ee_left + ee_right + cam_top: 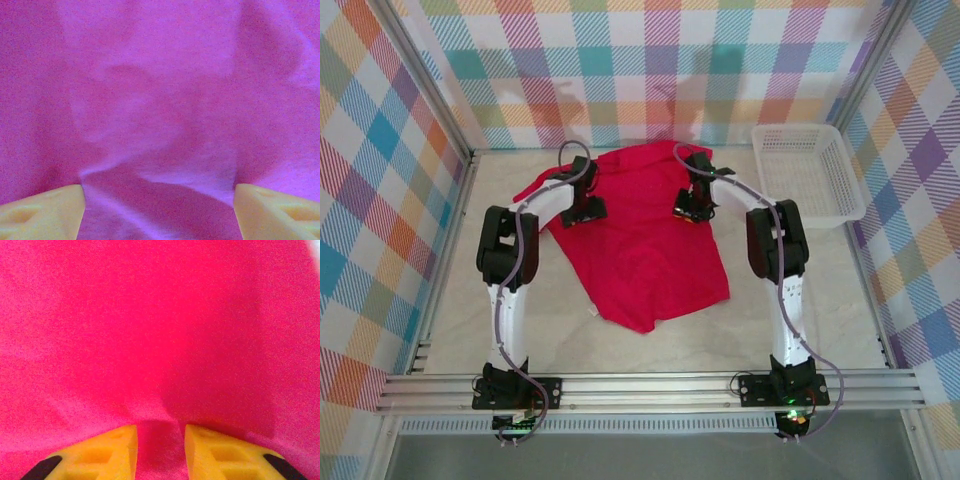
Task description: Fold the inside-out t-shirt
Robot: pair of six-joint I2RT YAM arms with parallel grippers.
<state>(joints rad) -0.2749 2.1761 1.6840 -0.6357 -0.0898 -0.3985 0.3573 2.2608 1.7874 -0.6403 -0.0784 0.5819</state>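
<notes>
L tool [159, 194] spread over t-shirt [650, 250] ridge; R tool [160, 434] narrow, grip unclear. Rec: close both fully on cloth, lift evenly.

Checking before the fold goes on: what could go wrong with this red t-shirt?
The left end effector stands wide open over a shallow wrinkle of the t-shirt; closing may catch little cloth. The right end effector has narrow jaws around a thin ridge, which could slip. The t-shirt lies askew, so folds may come uneven.
</notes>
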